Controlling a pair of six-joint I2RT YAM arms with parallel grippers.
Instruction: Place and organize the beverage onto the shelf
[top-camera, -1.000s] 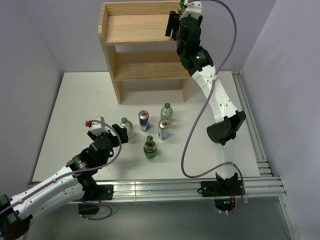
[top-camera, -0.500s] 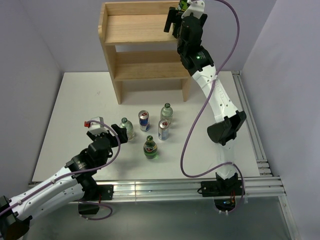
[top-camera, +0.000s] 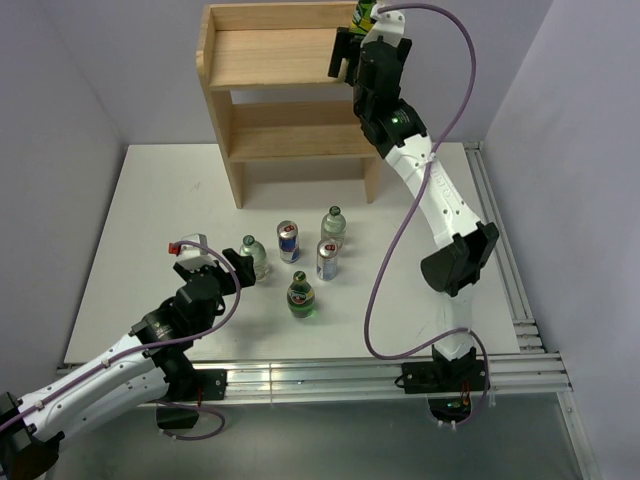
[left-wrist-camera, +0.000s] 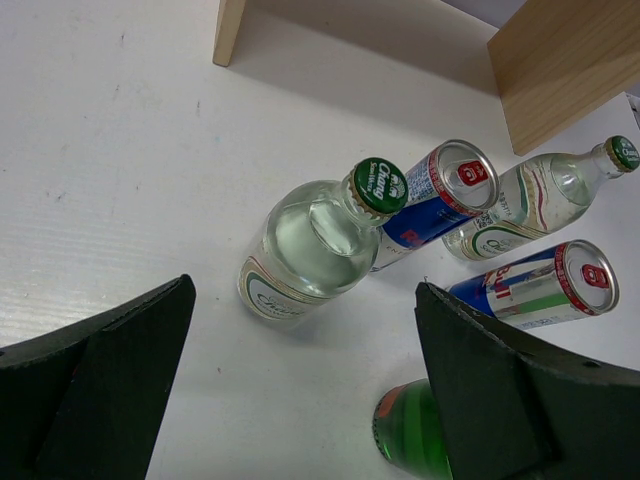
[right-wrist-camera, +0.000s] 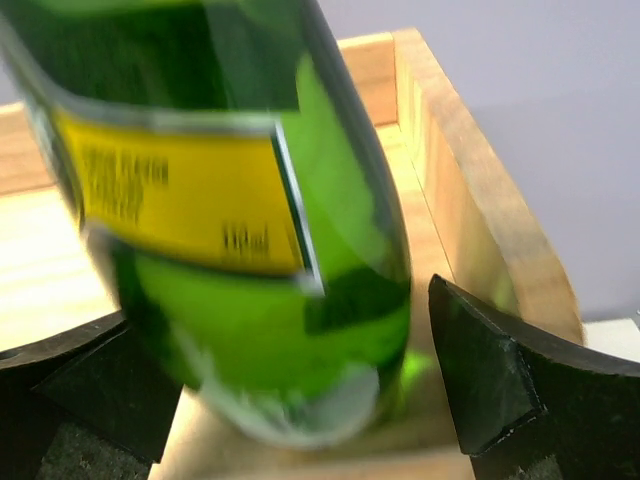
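— Jaws first: what do we notice changing on the right gripper (right-wrist-camera: 280, 385)?
— Compared with a second ago, its black fingers are much farther apart. They now stand wide, one on either side of the green glass bottle with a yellow label (right-wrist-camera: 230, 200), and a gap shows beside one finger. We judge the bottle released.
— Where is it?
— Standing, as far as we can tell, near the front edge at the right end of the top tier of the small light unpainted wooden shelf (top-camera: 270, 60), just inside the raised rim. The wrist view is blurred, so we cannot read the label.
— So one drink is placed?
— We think so. Five more wait on the white table (top-camera: 160, 210). The left gripper (left-wrist-camera: 305, 385) hangs open above the clear glass bottle with a green cap (left-wrist-camera: 310, 240), touching nothing.
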